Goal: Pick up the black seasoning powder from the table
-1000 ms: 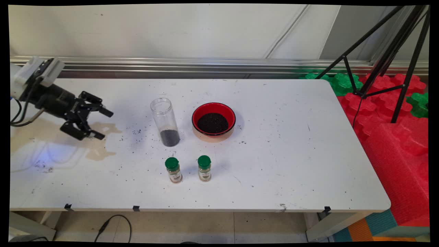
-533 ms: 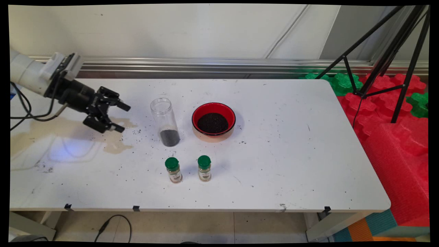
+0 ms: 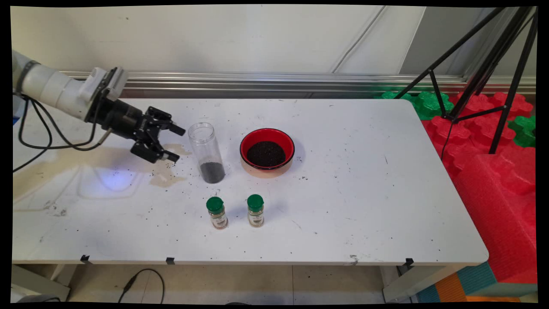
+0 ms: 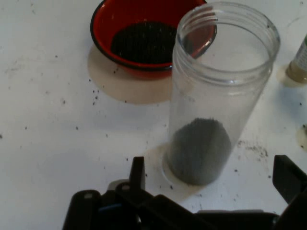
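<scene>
Gripper (image 3: 175, 143), fingers apart and holding nothing, now moved rightward just beside clear jar (image 3: 206, 152); red bowl (image 3: 267, 152) beyond.

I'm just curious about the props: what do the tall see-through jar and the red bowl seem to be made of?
The tall jar looks like clear plastic, possibly glass: see-through, slightly cloudy wall, threaded open mouth, dark grains visible at the bottom. The red bowl looks like glossy plastic or lacquerware: shiny red inside, black rim, red outside. Which one cannot be told.
</scene>
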Tool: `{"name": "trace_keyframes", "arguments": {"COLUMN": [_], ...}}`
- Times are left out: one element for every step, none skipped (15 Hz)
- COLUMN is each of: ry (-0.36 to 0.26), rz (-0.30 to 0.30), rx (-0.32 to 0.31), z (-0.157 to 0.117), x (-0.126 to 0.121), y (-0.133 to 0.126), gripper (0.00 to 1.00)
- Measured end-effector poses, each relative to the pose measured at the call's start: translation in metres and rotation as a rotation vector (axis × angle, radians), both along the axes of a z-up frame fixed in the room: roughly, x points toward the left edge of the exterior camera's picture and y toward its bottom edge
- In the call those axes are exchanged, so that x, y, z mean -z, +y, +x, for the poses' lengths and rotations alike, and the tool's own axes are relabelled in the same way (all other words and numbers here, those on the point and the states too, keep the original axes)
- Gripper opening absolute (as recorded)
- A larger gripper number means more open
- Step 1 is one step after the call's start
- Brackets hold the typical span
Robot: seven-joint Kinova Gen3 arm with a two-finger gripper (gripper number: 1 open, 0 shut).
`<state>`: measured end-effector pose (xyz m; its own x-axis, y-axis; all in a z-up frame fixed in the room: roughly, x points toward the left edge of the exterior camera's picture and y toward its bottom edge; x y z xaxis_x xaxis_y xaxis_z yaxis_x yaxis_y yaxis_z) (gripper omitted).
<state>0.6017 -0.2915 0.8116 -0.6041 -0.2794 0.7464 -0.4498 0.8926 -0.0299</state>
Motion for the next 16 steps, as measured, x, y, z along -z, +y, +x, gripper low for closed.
{"name": "trace_keyframes", "arguments": {"ry": [0.01, 0.019, 0.026, 0.032, 0.04, 0.047, 0.052, 0.06, 0.066, 0.074, 0.08, 0.09, 0.1, 0.106, 0.112, 0.117], "rz": [-0.008, -0.014, -0.019, -0.023, -0.028, -0.033, -0.036, -0.041, -0.044, -0.049, -0.052, -0.058, -0.064, -0.067, -0.07, -0.073], "rx": [0.008, 0.014, 0.019, 0.024, 0.029, 0.034, 0.039, 0.044, 0.048, 0.053, 0.056, 0.062, 0.068, 0.071, 0.075, 0.079], "z": [-0.003, -0.005, -0.007, -0.009, -0.011, -0.013, -0.015, -0.017, -0.018, -0.02, -0.022, -0.025, -0.027, -0.028, -0.03, -0.031], "x": [0.004, 0.008, 0.011, 0.014, 0.017, 0.019, 0.021, 0.024, 0.026, 0.029, 0.031, 0.035, 0.039, 0.041, 0.044, 0.045], "y": [-0.004, -0.006, -0.008, -0.01, -0.012, -0.014, -0.016, -0.018, -0.02, -0.022, -0.023, -0.025, -0.027, -0.028, -0.029, -0.03], "gripper": [1.0, 1.0, 1.0, 1.0, 1.0, 1.0, 1.0, 1.0, 1.0, 1.0, 1.0, 1.0, 1.0, 1.0, 1.0, 1.0]}}
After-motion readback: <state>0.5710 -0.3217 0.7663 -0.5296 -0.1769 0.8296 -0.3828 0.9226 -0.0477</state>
